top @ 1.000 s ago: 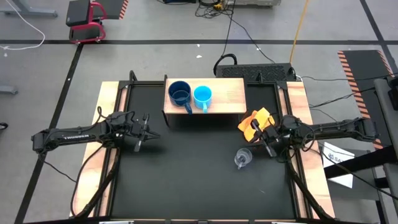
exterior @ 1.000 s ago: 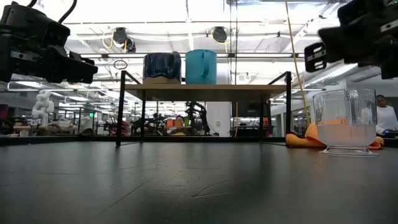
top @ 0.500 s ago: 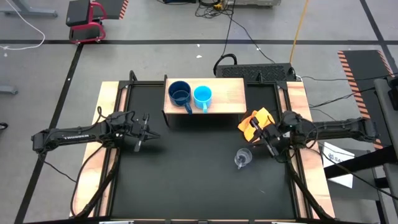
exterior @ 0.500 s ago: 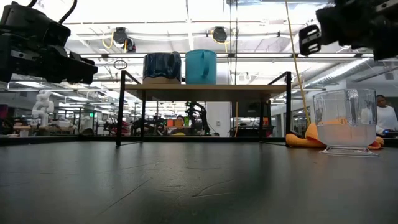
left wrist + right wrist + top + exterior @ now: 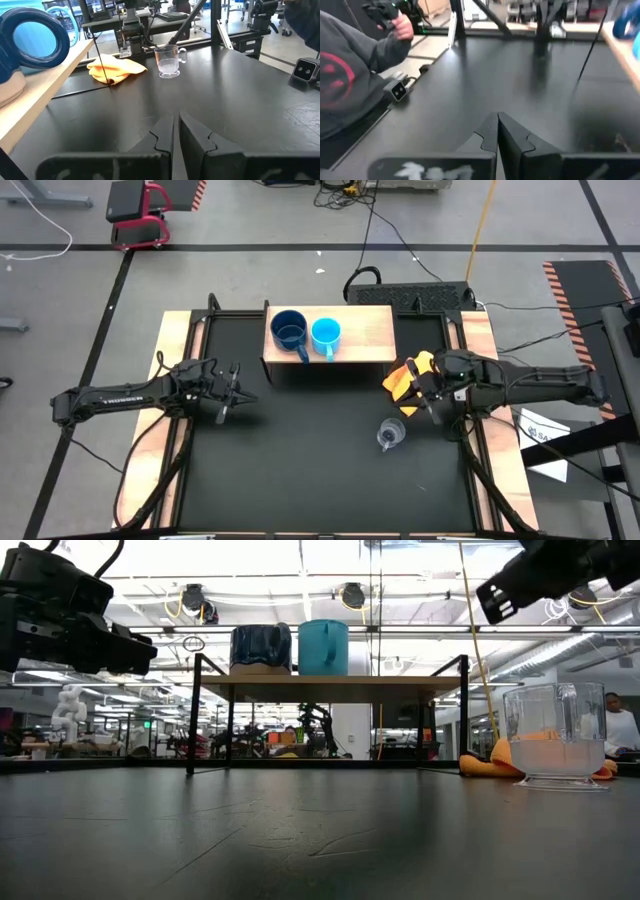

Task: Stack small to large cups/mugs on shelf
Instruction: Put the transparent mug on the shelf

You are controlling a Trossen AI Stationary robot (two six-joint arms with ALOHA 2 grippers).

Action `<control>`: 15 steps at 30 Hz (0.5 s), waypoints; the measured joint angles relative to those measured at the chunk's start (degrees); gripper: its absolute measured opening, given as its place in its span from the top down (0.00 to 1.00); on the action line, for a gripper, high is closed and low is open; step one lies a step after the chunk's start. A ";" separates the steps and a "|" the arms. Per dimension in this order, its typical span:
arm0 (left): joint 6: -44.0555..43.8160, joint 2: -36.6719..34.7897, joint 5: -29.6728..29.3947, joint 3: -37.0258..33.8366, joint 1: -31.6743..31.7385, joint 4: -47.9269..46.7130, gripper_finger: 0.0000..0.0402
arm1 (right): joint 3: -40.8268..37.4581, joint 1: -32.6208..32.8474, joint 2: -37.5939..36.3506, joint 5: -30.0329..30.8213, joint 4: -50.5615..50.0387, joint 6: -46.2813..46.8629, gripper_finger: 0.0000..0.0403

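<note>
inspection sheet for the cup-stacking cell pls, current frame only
Surface: black table top, pale wooden planks along both sides.
Job's things: navy mug and sky-blue mug side by side on the shelf; clear glass cup upright on the table, not on the shelf.
Clutter: orange cloth near the shelf's right end.
Grippers: left gripper shut, empty, left of the shelf; right gripper shut, empty, above the cloth and glass cup.
Cables: several on the floor behind the table.
Surroundings: person's grey sleeve in right wrist view.
</note>
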 joint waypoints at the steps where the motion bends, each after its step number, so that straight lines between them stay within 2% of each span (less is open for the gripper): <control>1: 0.01 0.01 0.01 0.00 -0.01 0.01 0.92 | 0.59 0.00 0.23 0.04 -1.26 0.80 1.00; 15: 0.72 0.01 0.01 0.00 -0.02 0.02 0.92 | 11.84 0.00 6.25 3.26 -19.51 5.84 1.00</control>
